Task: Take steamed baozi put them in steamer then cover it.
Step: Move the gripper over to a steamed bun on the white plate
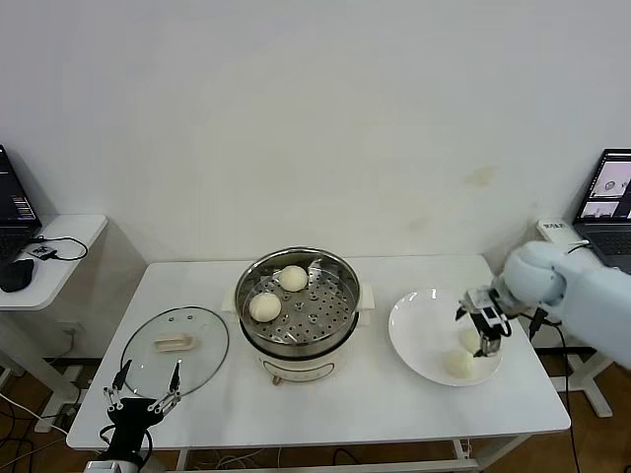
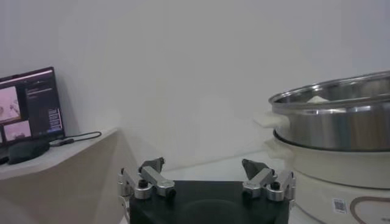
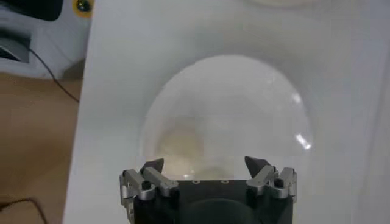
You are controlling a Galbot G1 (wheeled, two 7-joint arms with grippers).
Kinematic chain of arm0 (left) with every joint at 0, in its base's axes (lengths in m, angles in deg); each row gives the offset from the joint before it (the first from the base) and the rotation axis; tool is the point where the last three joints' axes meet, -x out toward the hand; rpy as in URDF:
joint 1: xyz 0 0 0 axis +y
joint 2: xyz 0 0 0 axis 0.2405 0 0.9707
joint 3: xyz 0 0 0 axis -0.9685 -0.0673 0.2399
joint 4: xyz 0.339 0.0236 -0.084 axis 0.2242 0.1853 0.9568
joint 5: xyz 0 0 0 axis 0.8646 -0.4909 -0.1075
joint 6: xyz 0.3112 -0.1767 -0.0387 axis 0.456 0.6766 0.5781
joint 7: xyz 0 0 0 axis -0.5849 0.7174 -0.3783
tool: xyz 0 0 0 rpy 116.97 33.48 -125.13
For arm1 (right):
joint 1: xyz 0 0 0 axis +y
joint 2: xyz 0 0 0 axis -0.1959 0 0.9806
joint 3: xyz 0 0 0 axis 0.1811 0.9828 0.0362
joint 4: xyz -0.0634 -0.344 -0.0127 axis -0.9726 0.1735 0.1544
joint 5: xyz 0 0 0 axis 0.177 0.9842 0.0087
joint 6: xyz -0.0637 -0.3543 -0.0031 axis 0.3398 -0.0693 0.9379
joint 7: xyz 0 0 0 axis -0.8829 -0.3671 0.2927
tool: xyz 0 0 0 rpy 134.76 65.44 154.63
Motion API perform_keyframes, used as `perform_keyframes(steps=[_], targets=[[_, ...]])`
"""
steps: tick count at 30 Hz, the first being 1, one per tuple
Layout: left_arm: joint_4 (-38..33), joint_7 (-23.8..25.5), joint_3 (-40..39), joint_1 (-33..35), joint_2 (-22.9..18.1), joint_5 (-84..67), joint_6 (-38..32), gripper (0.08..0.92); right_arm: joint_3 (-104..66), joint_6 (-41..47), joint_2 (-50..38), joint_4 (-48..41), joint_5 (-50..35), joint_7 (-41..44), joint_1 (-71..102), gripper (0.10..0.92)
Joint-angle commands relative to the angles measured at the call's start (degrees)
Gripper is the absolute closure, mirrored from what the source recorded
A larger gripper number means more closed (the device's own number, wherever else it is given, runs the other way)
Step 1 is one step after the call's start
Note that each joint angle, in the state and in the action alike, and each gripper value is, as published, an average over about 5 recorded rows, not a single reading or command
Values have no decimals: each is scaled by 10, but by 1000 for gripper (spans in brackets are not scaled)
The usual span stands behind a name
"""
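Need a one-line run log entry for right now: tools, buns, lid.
right tool open above plate | two baozi on plate | two baozi in steamer | cover on table, off | left tool open, idle at table's front edge

1. The right arm [image 1: 582, 291] wears a smooth, pale blue-white rounded shell.
2. The right hand [image 3: 207, 173] has a black body, silver finger links, dark screws and dark pointed tips.
3. The left hand [image 2: 206, 171] matches: black block, silver links.

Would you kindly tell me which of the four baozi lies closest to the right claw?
The baozi on the plate directly beneath the right claw; its neighbour sits nearer the front rim.
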Motion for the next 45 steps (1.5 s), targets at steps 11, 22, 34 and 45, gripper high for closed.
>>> perform_keyframes(steps=[11,22,34,45], targets=[[8,0,3,-3,-1,1,0,177,-72,0,37,-59,29,-12,117,202],[10,0,3,-6,0,0,0,177,-73,8,54,-81,26,-18,104,209],[10,-1,4,-5,-1,0,-1,177,-77,18,64,-90,29,-17,105,309],[8,-2,5,-3,-3,0,-2,177,-85,22,64,-89,31,-15,110,395]])
